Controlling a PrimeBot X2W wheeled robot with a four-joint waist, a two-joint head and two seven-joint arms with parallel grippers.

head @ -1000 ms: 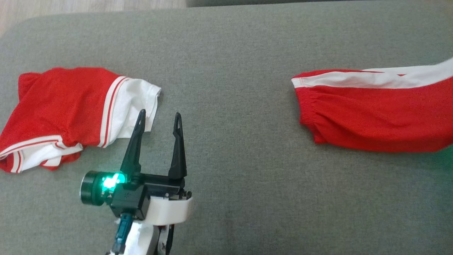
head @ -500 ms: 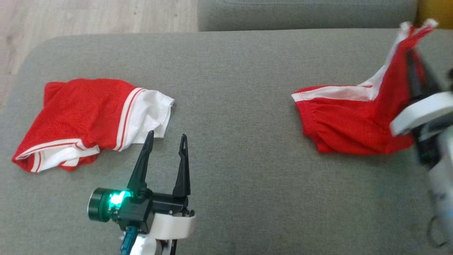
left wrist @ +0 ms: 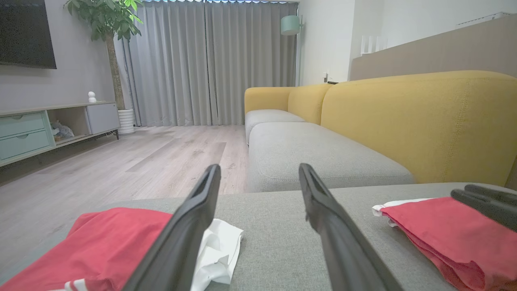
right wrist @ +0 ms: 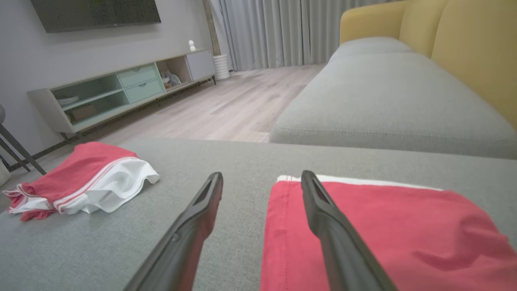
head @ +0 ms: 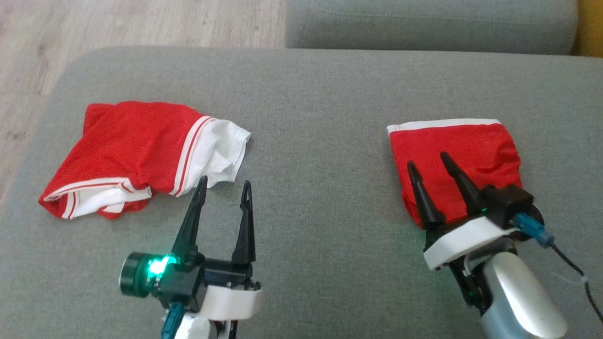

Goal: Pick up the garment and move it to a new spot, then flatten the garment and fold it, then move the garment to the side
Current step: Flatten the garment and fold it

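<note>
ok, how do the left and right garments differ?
The left garment is a rumpled heap; the right garment is folded flat. The left garment shows a wide white, red-striped panel; the right garment is nearly all red, one thin white edge. Open right gripper is over the right garment; open left gripper is beside the left garment. Both red-and-white, on the grey cushion.

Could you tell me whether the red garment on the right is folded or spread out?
Folded. The red garment lies as a compact block, with stacked layers showing along its edge in the left wrist view.
</note>
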